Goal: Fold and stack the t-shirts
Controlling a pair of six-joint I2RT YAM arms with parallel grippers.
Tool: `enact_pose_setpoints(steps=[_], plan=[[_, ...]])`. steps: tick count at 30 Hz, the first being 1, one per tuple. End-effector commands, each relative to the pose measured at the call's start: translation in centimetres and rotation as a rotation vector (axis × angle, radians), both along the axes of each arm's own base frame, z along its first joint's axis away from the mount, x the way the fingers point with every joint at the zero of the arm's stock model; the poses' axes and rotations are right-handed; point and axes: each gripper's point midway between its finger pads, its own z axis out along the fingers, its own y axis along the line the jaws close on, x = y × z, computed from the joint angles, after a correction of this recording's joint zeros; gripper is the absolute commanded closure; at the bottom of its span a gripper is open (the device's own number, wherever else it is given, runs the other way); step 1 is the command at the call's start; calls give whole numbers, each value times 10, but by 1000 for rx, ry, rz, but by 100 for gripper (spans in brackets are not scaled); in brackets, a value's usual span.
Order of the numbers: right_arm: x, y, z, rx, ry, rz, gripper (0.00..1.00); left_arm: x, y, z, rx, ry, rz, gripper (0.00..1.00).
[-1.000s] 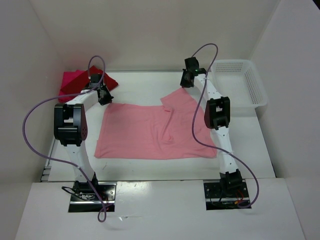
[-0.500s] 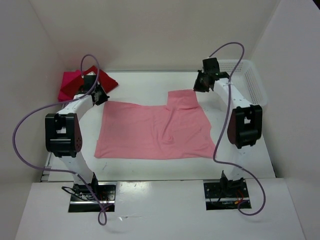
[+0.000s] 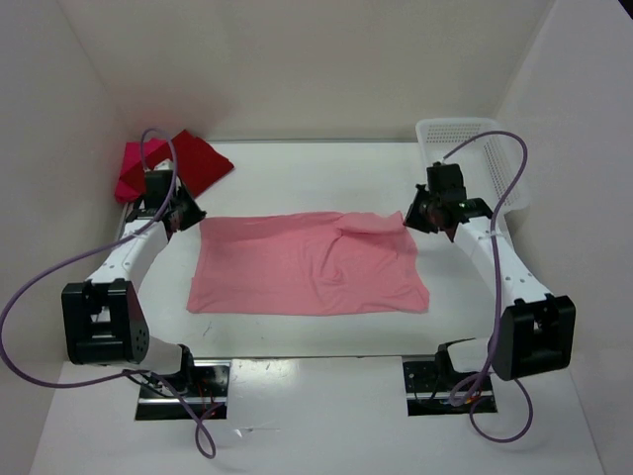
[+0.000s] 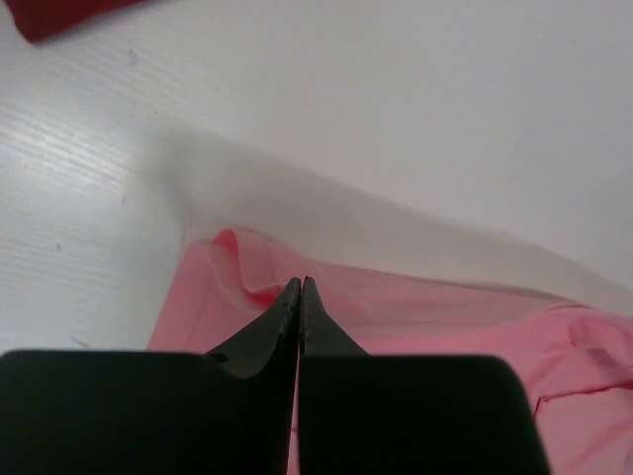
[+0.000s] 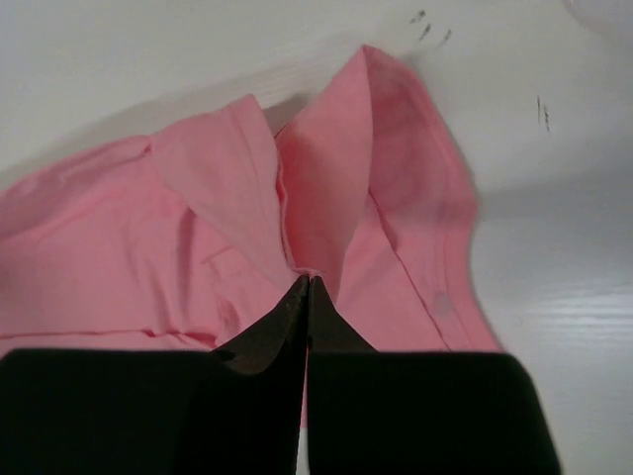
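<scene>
Salmon-pink t-shirt lies spread across the middle of the surface in the top view, its far edge taken at both ends. The left gripper pinches the far left corner and the right gripper the far right one. The magenta t-shirt and the dark red t-shirt sit bunched in the far left corner of the surface, and the white basket is in the far right corner. I judge the step to be folding the far half toward the near edge. Both ends should travel level, at one pace and low over the cloth, so the fold line runs straight

Left wrist view: the jaws are closed tight, with a small ridge of the shirt caught at their tips. The hold looks thin, so the pull should be gentle

Right wrist view: the jaws are closed on a doubled fold by the sleeve. It would help to lay that sleeve flat inside the fold before letting go
</scene>
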Motion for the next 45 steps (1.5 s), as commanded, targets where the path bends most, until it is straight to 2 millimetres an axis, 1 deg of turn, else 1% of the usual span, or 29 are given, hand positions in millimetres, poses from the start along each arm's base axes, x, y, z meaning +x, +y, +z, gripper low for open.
enact_pose_setpoints(steps=[1, 4, 7, 10, 12, 13, 17, 22, 23, 24, 25, 26, 28, 29, 31, 32, 33, 34, 35, 36, 37, 38, 39, 40, 41, 42, 43, 44, 45], plan=[[-33, -12, -12, -28, 71, -37, 100, -23, 7, -11, -8, 49, 2, 100], [-51, -15, -11, -25, 94, -45, 100, -36, 19, -14, -14, 66, 27, 100], [-55, -17, 6, -24, 85, -59, 100, -47, 19, -17, -41, 82, 23, 100], [-60, -19, 3, -19, 123, -62, 98, -52, 20, -17, -53, 97, 25, 100], [-71, -10, 0, 19, 170, -28, 97, -59, 17, -23, -64, 126, 19, 100], [-78, -9, -6, 24, 203, -21, 95, -59, 21, -23, -65, 126, 31, 100], [-101, -14, -19, 9, 277, -37, 94, -67, 23, -32, -65, 154, 35, 100], [-117, -20, -8, -7, 273, -59, 92, -71, 25, -35, -76, 175, 51, 99], [-122, -21, -12, -10, 294, -59, 92, -71, 25, -35, -76, 175, 51, 99], [-123, -21, -9, -8, 281, -59, 92, -73, 24, -34, -84, 172, 60, 99], [-122, -19, -11, 0, 279, -54, 91, -73, 24, -28, -88, 154, 67, 99], [-113, -16, -8, 13, 243, -48, 88, -77, 25, -31, -82, 159, 73, 94], [-107, -5, -10, 51, 247, -11, 88, -82, 31, -29, -82, 160, 126, 86], [-96, 2, -8, 55, 207, 12, 88, -85, 41, -23, -52, 146, 164, 86], [-84, 15, -7, 91, 174, 61, 87, -85, 47, -16, -37, 120, 208, 82], [-80, 18, -12, 100, 178, 68, 87, -85, 47, -16, -37, 120, 209, 81], [-66, 22, -12, 113, 143, 77, 87, -79, 46, -8, -40, 92, 201, 81], [-62, 27, -16, 114, 136, 90, 89, -76, 45, -8, -49, 86, 191, 81], [-58, 37, -16, 115, 118, 120, 91, -73, 39, -9, -73, 83, 165, 81], [-45, 41, -13, 112, 72, 117, 94, -71, 37, -7, -81, 70, 155, 81], [-36, 45, -17, 103, 75, 120, 95, -66, 32, -7, -86, 61, 135, 81], [-32, 55, -19, 102, 73, 146, 96, -64, 22, -7, -103, 48, 87, 79], [-22, 61, -19, 95, 46, 153, 96, -57, 12, -7, -108, 33, 50, 79], [-12, 64, -31, 58, 55, 143, 96, -58, 5, -18, -121, 62, 43, 79], [-9, 73, -36, 50, 57, 163, 95, -52, -1, -18, -126, 47, 19, 79], [1, 81, -35, 46, 41, 182, 86, -49, -16, -20, -149, 51, -20, 77], [7, 84, -53, 21, 72, 180, 82, -48, -22, -31, -152, 79, -35, 77], [9, 93, -58, 14, 74, 206, 79, -46, -28, -36, -163, 89, -39, 77], [19, 95, -57, 8, 61, 199, 79, -44, -35, -37, -181, 97, -53, 77]])
